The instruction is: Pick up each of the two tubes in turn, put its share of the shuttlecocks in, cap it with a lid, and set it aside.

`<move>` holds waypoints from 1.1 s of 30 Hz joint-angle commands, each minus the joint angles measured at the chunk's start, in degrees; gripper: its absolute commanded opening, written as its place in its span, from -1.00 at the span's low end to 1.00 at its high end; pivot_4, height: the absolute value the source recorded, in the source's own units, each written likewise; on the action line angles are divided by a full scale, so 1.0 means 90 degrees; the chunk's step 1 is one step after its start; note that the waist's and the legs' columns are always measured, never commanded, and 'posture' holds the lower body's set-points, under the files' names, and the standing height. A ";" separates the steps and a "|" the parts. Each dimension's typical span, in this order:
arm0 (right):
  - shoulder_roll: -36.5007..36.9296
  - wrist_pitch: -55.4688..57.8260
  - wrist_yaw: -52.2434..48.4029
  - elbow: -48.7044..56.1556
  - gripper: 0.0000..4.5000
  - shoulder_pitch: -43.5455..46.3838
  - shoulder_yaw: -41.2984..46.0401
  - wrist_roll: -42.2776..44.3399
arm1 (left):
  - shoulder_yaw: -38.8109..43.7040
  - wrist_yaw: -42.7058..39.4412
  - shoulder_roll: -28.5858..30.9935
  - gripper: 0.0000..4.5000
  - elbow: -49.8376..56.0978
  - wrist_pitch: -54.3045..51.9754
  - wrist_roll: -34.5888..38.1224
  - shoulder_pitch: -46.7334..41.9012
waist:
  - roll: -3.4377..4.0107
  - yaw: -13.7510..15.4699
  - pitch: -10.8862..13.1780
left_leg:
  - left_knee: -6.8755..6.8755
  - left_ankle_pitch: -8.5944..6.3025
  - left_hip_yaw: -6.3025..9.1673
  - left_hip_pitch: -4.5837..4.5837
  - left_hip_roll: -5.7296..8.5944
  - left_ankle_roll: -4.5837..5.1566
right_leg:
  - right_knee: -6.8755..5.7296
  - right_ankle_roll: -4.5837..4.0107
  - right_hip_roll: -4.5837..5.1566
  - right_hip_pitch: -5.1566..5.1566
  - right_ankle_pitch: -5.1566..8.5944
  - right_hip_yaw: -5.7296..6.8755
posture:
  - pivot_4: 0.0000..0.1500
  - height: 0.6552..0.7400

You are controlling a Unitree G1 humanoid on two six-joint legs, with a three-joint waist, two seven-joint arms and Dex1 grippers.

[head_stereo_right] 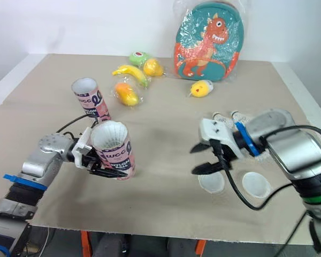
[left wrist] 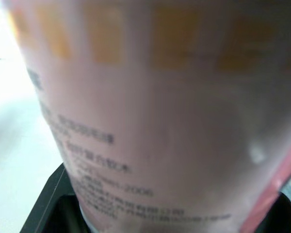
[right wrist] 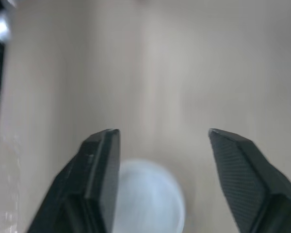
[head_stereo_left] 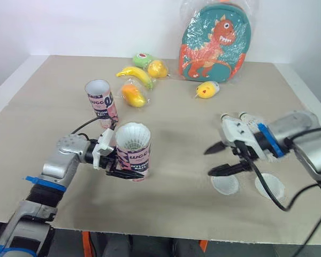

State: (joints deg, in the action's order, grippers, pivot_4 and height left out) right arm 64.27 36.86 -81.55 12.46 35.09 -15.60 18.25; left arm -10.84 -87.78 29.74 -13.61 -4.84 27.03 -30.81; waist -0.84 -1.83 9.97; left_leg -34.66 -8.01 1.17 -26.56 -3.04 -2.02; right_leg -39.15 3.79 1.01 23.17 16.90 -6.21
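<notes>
Right of tube [head_stereo_left: 132,152], right claw [head_stereo_left: 208,161] hanging wide above near lid [head_stereo_left: 225,184], second lid [head_stereo_left: 269,187] lying further right. Left claw [head_stereo_left: 123,170] gripping tube low, shuttlecock [head_stereo_left: 132,135] showing at mouth; spare tube [head_stereo_left: 100,101] standing behind. Risks: flat lid slipping pinch; low-held tube tipping during capping.

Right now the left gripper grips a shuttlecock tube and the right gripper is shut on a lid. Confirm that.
Not quite. The left gripper does grip a shuttlecock tube, but the right gripper is open, not shut on a lid: the right wrist view shows its fingers spread apart over a lid.
</notes>
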 commanded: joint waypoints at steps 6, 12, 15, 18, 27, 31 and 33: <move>-0.0055 -0.0453 -0.0145 -0.0927 0.40 0.0059 -0.0112 -0.0666 | -0.0267 0.0322 -0.1192 0.31 -0.1010 0.0980 -0.0701 -0.0271 | -0.0006 -0.0005 0.0003 | -0.0037 0.0010 0.0000 0.0000 0.0002 0.0002 | 0.0004 0.0034 0.0002 -0.0017 -0.0016 -0.0003 | 1.00 1.00; -0.0261 -0.0763 -0.0121 -0.1560 0.40 0.0066 -0.0323 -0.1127 | -0.0302 0.0358 -0.1583 0.31 -0.1575 0.1499 -0.0997 -0.0383 | -0.0001 -0.0004 0.0001 | -0.0039 0.0013 0.0003 0.0000 0.0005 0.0003 | 0.0003 0.0017 0.0001 -0.0021 -0.0030 -0.0004 | 1.00 1.00; -0.0326 -0.0896 -0.0103 -0.1676 0.40 0.0028 -0.0426 -0.1369 | -0.0276 0.0338 -0.1624 0.31 -0.1653 0.1560 -0.1009 -0.0416 | 0.0000 -0.0005 0.0000 | -0.0038 0.0012 0.0004 0.0000 0.0007 0.0003 | 0.0004 0.0019 0.0001 -0.0023 -0.0028 -0.0005 | 1.00 1.00; -0.0371 -0.1085 -0.0066 -0.1751 0.04 -0.0003 -0.0484 -0.1580 | -0.0246 0.0304 -0.1616 0.31 -0.1713 0.1567 -0.1005 -0.0448 | -0.0001 -0.0005 0.0000 | -0.0039 0.0012 0.0007 0.0005 0.0008 0.0003 | 0.0004 0.0020 0.0001 -0.0031 -0.0028 -0.0004 | 1.00 1.00; -0.0388 -0.1085 -0.0073 -0.1452 -0.97 -0.0133 -0.0233 -0.1552 | -0.0289 0.0152 -0.1627 0.31 -0.1879 0.1525 -0.1083 -0.0470 | -0.0001 -0.0007 -0.0001 | -0.0041 0.0014 0.0009 0.0019 0.0007 0.0001 | 0.0003 0.0022 0.0000 -0.0045 -0.0032 -0.0003 | 1.00 1.00; -0.0524 -0.0675 0.0013 -0.1214 -0.97 -0.0064 0.0122 -0.1166 | -0.0397 0.0022 -0.1636 0.31 -0.1925 0.1491 -0.1165 -0.0485 | 0.0000 -0.0007 -0.0001 | -0.0041 0.0014 0.0009 0.0020 0.0007 0.0001 | 0.0003 0.0021 0.0000 -0.0047 -0.0032 -0.0003 | 1.00 1.00; -0.0580 -0.0169 -0.0191 -0.0677 -0.97 0.0416 0.0584 -0.0463 | -0.0421 -0.0069 -0.1637 0.31 -0.2007 0.1490 -0.1197 -0.0591 | 0.0002 -0.0006 -0.0001 | -0.0041 0.0014 0.0009 0.0019 0.0008 0.0001 | 0.0003 0.0021 0.0000 -0.0047 -0.0032 -0.0003 | 1.00 1.00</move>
State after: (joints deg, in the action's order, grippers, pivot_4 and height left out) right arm 59.00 31.73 -81.57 0.43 34.25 -16.20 8.22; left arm -13.27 -86.91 14.95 -30.49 8.87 17.71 -35.34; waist -0.82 -1.88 9.96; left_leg -35.03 -7.88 1.25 -26.40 -2.97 -2.01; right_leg -39.12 3.98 1.01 22.76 16.61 -6.24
